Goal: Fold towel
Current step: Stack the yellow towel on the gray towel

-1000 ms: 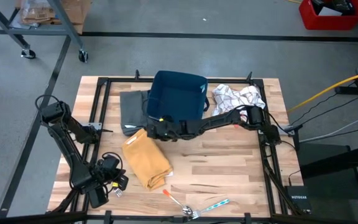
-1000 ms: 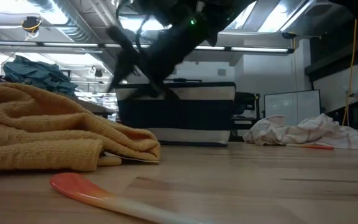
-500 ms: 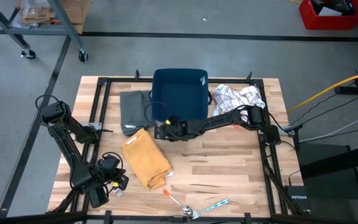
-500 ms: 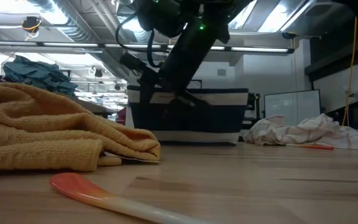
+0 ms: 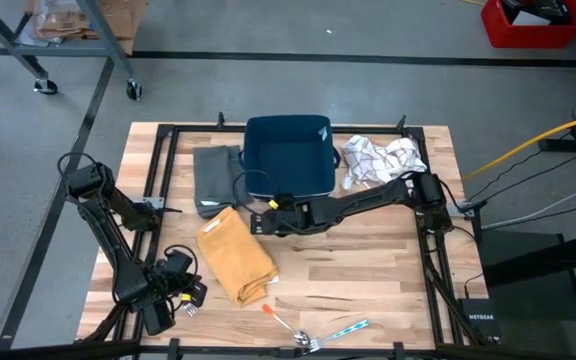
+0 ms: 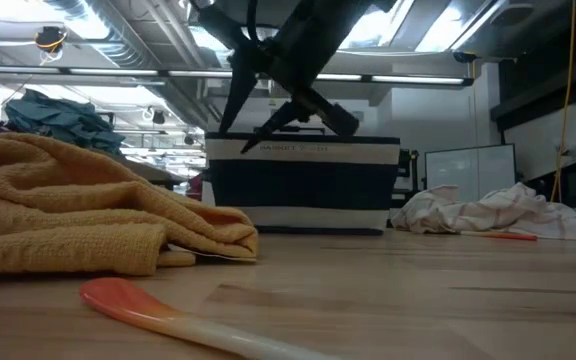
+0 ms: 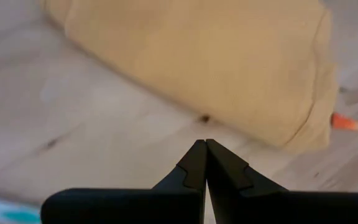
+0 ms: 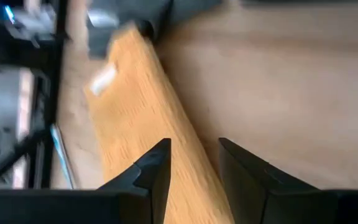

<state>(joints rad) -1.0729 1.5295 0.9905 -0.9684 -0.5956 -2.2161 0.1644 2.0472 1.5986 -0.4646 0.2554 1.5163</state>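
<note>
Both earlier looks had my right gripper (image 5: 264,219) up against the dark blue bin (image 5: 288,152), dragging it across; now the bin sits squared at the back of the table (image 5: 368,270) and the gripper has let go and dropped toward the near side. Its fingers stand apart with nothing between them, just beside the far corner of the yellow towel (image 5: 234,256), which lies left of centre, already folded. I read that as the clearing step finished and the towel work about to start. My left gripper (image 7: 205,163) waits at the near left corner, pinched together and empty, looking at the towel's near edge. The grey cloth (image 5: 215,178) and the orange-tipped spoon (image 5: 286,324) are untouched
</note>
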